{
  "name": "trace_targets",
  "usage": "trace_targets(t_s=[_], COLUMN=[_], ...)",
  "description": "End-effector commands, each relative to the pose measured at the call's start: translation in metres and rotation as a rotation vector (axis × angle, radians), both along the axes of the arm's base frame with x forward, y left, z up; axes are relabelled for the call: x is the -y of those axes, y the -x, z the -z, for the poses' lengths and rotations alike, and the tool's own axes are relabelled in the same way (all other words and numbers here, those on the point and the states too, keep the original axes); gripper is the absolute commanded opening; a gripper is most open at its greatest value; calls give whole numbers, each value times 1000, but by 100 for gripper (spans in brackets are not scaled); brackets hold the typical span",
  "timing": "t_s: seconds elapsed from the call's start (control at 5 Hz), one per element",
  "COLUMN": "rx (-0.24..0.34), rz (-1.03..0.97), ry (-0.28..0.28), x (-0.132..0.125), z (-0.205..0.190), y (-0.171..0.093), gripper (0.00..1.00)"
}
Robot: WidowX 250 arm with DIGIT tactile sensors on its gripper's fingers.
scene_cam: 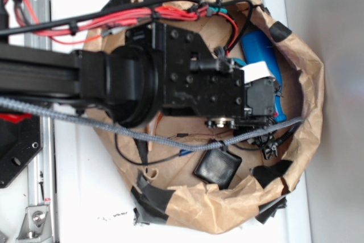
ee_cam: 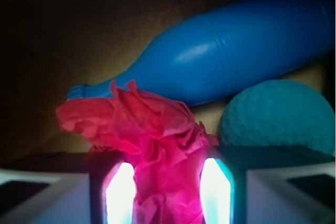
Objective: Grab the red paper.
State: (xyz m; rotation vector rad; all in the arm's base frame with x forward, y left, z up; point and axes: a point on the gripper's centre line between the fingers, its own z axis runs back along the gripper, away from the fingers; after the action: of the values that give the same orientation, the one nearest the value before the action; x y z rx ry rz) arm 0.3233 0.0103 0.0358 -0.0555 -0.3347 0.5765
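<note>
The red paper [ee_cam: 157, 129] is a crumpled, ruffled wad in the wrist view, reaching from the centre down to the bottom edge. My gripper [ee_cam: 169, 182] is still part open around its lower part. The paper fills the gap between the two glowing pads [ee_cam: 122, 192] and touches both. In the exterior view the arm and gripper [scene_cam: 264, 106] reach down into the brown paper-lined bowl [scene_cam: 310, 78], and they hide the red paper there.
A blue bowling-pin shape [ee_cam: 231, 51] lies just behind the paper, also visible as the blue pin [scene_cam: 259, 49]. A teal ball [ee_cam: 275, 116] sits to the right, close to the right finger. A black square object [scene_cam: 218, 169] rests near the bowl's front wall.
</note>
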Motion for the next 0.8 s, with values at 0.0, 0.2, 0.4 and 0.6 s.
trace_targets(t_s=[0.0, 0.2, 0.4, 0.6], rx=[27, -67, -34, -26], rz=[67, 162, 225, 235], ry=[50, 162, 136, 135], x=[-27, -51, -46, -46], z=[-81, -127, -166, -158], y=[14, 19, 30, 33], gripper=[0, 0, 0, 0])
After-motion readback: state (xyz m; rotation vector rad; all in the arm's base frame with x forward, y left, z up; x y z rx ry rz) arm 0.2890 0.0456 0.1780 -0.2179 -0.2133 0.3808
